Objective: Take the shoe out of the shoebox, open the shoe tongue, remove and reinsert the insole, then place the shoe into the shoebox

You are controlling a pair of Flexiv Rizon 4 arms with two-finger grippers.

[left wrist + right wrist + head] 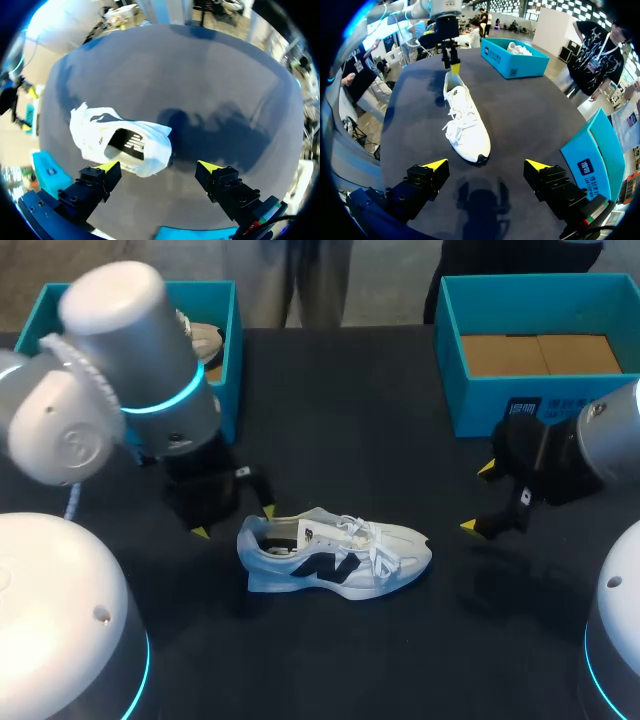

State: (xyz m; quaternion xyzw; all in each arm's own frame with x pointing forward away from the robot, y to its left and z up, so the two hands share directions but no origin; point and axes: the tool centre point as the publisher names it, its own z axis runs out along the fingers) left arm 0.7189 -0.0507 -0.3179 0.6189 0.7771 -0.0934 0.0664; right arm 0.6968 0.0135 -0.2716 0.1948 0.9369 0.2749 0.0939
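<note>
Head view: our shoe (335,558) lies heel toward nine o'clock, beside our left gripper (234,522), spread and empty.

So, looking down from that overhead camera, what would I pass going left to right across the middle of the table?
Left claw, open → white sneaker standing on its sole → right claw, open. The two teal shoeboxes at the back overlap these, so they are left out.

text: none legible | shoebox label (522,412): print too small
</note>
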